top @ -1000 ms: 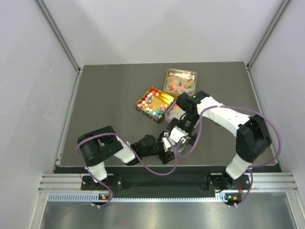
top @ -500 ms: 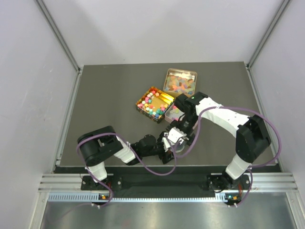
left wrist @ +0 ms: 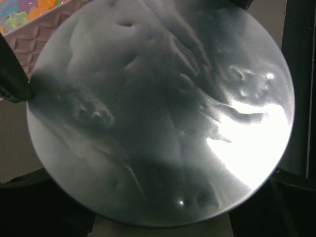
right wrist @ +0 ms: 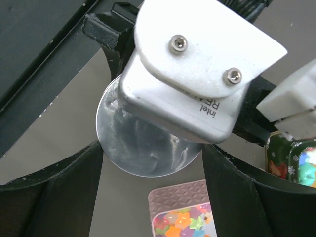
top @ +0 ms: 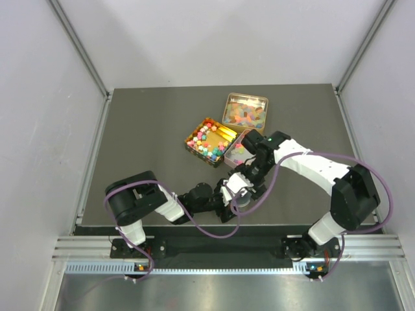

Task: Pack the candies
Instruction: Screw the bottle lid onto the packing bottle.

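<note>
The candies (top: pixel 209 141) fill an open gold tin, with more in a square tin (top: pixel 245 111) and a small pink tin (top: pixel 237 154). The left gripper (top: pixel 237 197) lies low near the front edge, shut across a round silver lid (top: pixel 241 203). This lid (left wrist: pixel 158 113) fills the left wrist view between the left gripper's (left wrist: pixel 160 197) dark fingers. The right gripper (top: pixel 249 173) is shut on the lid just above the left wrist. In its own view the right gripper (right wrist: pixel 152 158) has its jaws at either side of the lid (right wrist: pixel 138 148) and the pink tin (right wrist: pixel 182 197) of star candies (right wrist: pixel 185 222).
The left wrist camera housing (right wrist: pixel 192 74) blocks much of the right wrist view. The edge of a patterned tin (right wrist: pixel 291 158) shows at the right. The pink tin's rim (left wrist: pixel 44 29) sits at the top left of the left wrist view. Grey walls enclose the dark table (top: pixel 149 129).
The right arm has shifted slightly towards the near side, above the left gripper, and its jaws have narrowed somewhat. The left arm and lid have stayed put.
</note>
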`<state>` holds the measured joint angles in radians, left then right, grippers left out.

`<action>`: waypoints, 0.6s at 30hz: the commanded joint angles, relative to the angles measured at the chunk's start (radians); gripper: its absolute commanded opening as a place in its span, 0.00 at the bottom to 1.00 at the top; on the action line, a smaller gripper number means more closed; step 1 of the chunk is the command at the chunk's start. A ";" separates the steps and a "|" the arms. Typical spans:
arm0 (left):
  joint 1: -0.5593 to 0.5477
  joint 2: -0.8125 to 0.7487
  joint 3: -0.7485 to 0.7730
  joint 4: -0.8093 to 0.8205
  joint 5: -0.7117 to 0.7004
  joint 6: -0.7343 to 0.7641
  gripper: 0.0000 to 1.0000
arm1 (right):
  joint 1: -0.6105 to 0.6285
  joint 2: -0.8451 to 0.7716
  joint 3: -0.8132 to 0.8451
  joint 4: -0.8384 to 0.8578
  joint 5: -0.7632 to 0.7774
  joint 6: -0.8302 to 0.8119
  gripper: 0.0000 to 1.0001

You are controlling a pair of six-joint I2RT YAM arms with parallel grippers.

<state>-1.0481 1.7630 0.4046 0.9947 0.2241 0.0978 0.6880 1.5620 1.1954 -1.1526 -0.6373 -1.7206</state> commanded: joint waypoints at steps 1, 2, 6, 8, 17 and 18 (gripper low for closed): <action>-0.004 0.012 0.002 -0.062 -0.020 0.025 0.55 | 0.031 0.024 -0.079 0.070 -0.030 0.171 0.72; -0.004 0.009 0.002 -0.061 -0.022 0.025 0.54 | 0.031 0.024 -0.083 0.089 -0.025 0.191 0.72; -0.004 0.003 0.005 -0.077 -0.028 0.019 0.54 | 0.033 0.024 -0.106 0.114 -0.002 0.335 0.71; -0.004 0.001 0.010 -0.085 -0.035 0.017 0.53 | 0.033 0.018 -0.109 0.116 -0.005 0.386 0.70; -0.004 0.012 0.023 -0.111 -0.075 -0.004 0.52 | 0.061 -0.045 -0.183 0.226 0.020 0.725 0.69; -0.004 0.012 0.023 -0.110 -0.072 -0.004 0.52 | 0.064 -0.051 -0.191 0.244 0.024 0.748 0.69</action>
<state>-1.0481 1.7603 0.4061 0.9890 0.2153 0.0750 0.6987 1.4677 1.0954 -0.9604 -0.6136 -1.2243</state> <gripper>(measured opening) 0.896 0.749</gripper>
